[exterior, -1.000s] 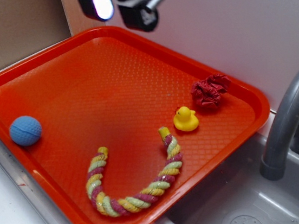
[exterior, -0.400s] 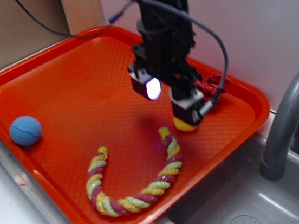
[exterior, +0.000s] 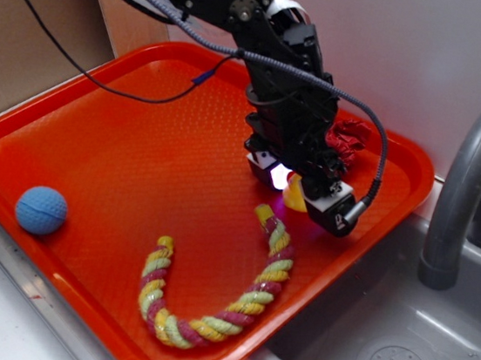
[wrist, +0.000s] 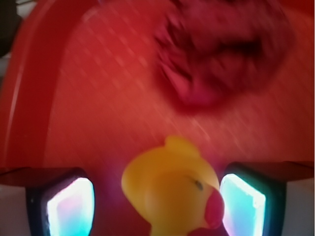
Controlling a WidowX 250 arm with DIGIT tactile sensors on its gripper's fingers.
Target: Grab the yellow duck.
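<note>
The yellow duck (wrist: 170, 189) sits on the orange tray (exterior: 140, 141) between my two glowing fingers, its beak turned toward the right finger. My gripper (wrist: 155, 206) is open: there is a gap on the left side of the duck and the right pad is close to its beak. In the exterior view only a sliver of the yellow duck (exterior: 294, 192) shows between the fingers of the lowered gripper (exterior: 296, 193), which stands over the tray's right part.
A red scrunchie (exterior: 346, 140) lies just behind the duck near the tray's far rim. A yellow-pink-green rope toy (exterior: 235, 298) curls in front. A blue ball (exterior: 41, 209) rests at the tray's left. A grey sink and faucet (exterior: 467, 190) stand to the right.
The arm came down from high at the back to the duck. The fingers now straddle the duck close to the tray. The other objects stay still.
</note>
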